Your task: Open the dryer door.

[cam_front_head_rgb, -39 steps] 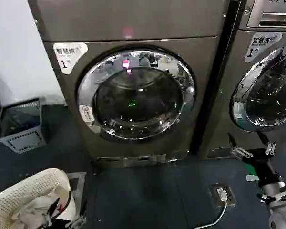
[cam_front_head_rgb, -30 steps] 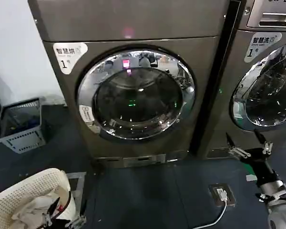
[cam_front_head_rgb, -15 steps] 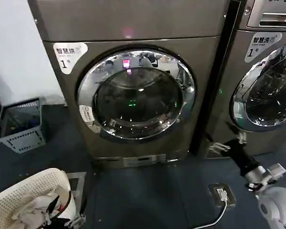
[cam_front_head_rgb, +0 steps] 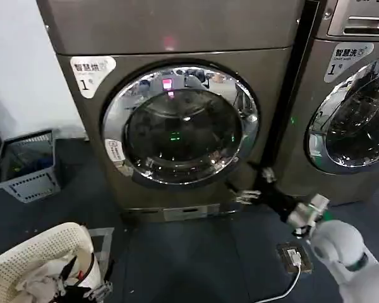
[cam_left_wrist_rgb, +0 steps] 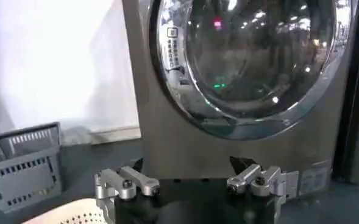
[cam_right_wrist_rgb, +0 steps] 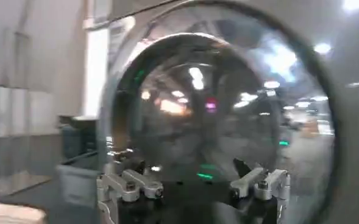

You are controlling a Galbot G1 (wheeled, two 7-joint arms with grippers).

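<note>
Left gripper (cam_left_wrist_rgb: pixel 191 182) sits low at seven o'clock of the head view, parked above the white laundry basket (cam_front_head_rgb: pixel 31 259), its fingers spread and holding nothing. Over at nine o'clock a grey slatted crate (cam_front_head_rgb: pixel 26 165) rests on the floor by the white wall (cam_front_head_rgb: pixel 19 63).

Dead centre now: the dryer door (cam_front_head_rgb: pixel 180 125), chrome ring round dark glass, flush and closed on the bronze-grey machine (cam_front_head_rgb: pixel 170 28). The task's step has not been done; this looks like the approach.

Moving right, the right gripper (cam_front_head_rgb: pixel 251 187) is at the door's five o'clock, just beside the lower rim of the ring but apart from it, claw spread wide with nothing between the fingers. In its wrist view the door (cam_right_wrist_rgb: pixel 222 115) looms close ahead. My read: the next move needs those fingers brought across to the left edge of the ring, hooked behind it, then a pull outward.

At three o'clock stands the neighbouring machine (cam_front_head_rgb: pixel 354 107) with its own round door. The floor (cam_front_head_rgb: pixel 196 259) is dark carpet; a floor socket (cam_front_head_rgb: pixel 295 257) with a white cable lies at five o'clock.
</note>
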